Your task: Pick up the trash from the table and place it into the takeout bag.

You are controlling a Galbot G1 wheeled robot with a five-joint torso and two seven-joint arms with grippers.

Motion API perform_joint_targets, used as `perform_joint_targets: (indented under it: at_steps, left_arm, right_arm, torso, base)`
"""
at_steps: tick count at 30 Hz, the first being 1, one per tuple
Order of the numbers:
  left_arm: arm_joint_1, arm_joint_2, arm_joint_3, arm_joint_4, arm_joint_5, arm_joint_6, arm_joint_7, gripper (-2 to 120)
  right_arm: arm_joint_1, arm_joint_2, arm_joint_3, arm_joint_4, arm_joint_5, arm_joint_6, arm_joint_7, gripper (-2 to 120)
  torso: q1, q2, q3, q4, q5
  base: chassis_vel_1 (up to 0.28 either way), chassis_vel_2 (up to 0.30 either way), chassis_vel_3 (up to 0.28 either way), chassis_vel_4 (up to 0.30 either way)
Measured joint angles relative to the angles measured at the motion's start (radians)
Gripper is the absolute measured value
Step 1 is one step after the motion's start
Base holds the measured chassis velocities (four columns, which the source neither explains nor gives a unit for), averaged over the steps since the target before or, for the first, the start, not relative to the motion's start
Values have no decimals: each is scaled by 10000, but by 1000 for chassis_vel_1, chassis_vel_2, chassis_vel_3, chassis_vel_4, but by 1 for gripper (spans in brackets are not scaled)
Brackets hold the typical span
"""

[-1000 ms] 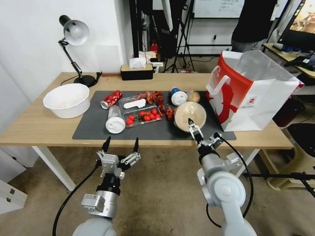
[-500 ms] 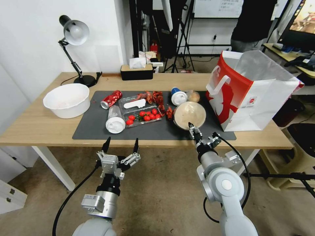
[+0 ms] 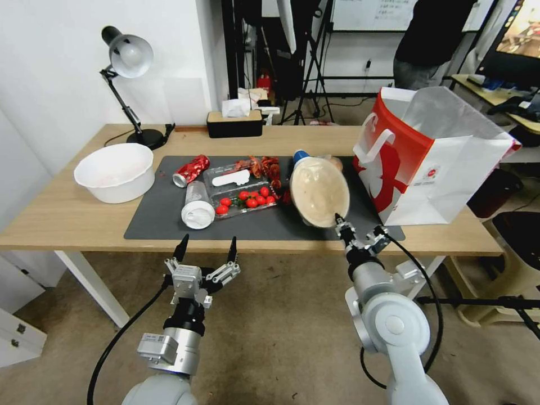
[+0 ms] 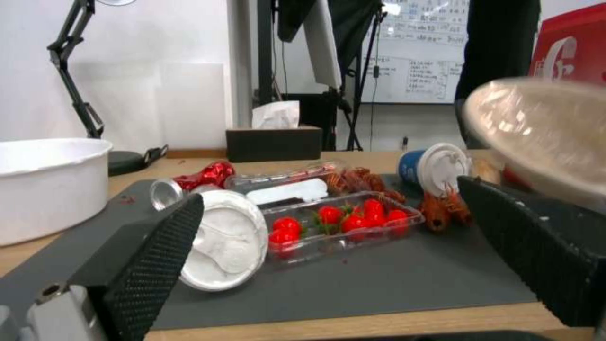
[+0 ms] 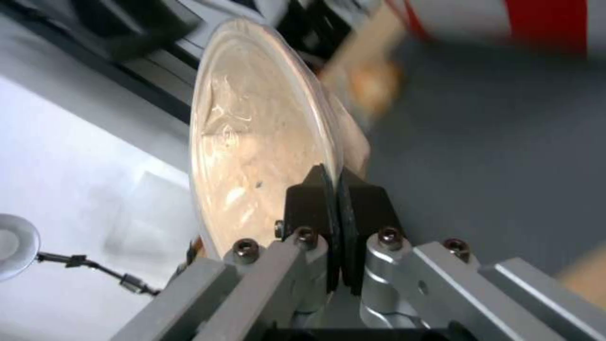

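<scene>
The right gripper (image 3: 339, 220) is pinched on the rim of the beige lidded bowl (image 3: 318, 191), holding it tilted above the table's (image 3: 67, 216) front edge, beside the takeout bag (image 3: 430, 163). With so thin a hold, I'd carry it slowly and clear the bag's near wall before letting go. The left gripper (image 3: 206, 248) is spread wide in front of the table, above its top.

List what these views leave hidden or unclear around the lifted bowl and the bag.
- Takeout bag interior: head view, hidden by its own walls.
- Beige bowl contents: clouded lid.
- Blue cup: mostly behind the bowl.
- Right gripper: the bowl's far rim is blurred.
</scene>
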Motion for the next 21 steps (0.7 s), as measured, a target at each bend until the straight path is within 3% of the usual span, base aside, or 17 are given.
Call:
perform_joint_targets:
  at_steps: [6, 9, 11, 12, 15, 21]
  left_arm:
    - [0, 26, 6, -2, 0, -3, 0, 100]
    - [-1, 39, 16, -3, 0, -3, -3, 100]
    - [1, 43, 2, -7, 2, -5, -5, 100]
    - [1, 43, 2, -7, 2, -5, -5, 100]
    - [-5, 34, -69, -77, 1, -6, -2, 100]
    - [-12, 27, -115, -89, -21, -3, -1, 100]
  right_arm:
    - [-30, -597, 541, 370, -1839, 462, -1167, 0]
    - [104, -1171, 978, 540, -2833, 836, -1687, 0]
    - [360, -1961, 1444, 627, -3386, 1144, -1973, 0]
    - [360, -1961, 1444, 627, -3386, 1144, -1973, 0]
    - [797, -2920, 2058, 645, -3454, 1362, -2019, 0]
    - [1538, -3752, 2600, 364, -3113, 1491, -1683, 0]
  torso:
    - [-1, 0, 0, 0, 1]
    - [-1, 0, 0, -1, 3]
    - [-1, 0, 1, 0, 3]
    - [-1, 0, 1, 0, 3]
    - [0, 0, 1, -1, 3]
    - [-1, 0, 0, 0, 1]
  base:
    - [0, 0, 0, 0]
    - [0, 0, 0, 0]
    - [0, 0, 0, 0]
    - [0, 0, 0, 0]
    - [0, 0, 0, 0]
    - [0, 0, 0, 0]
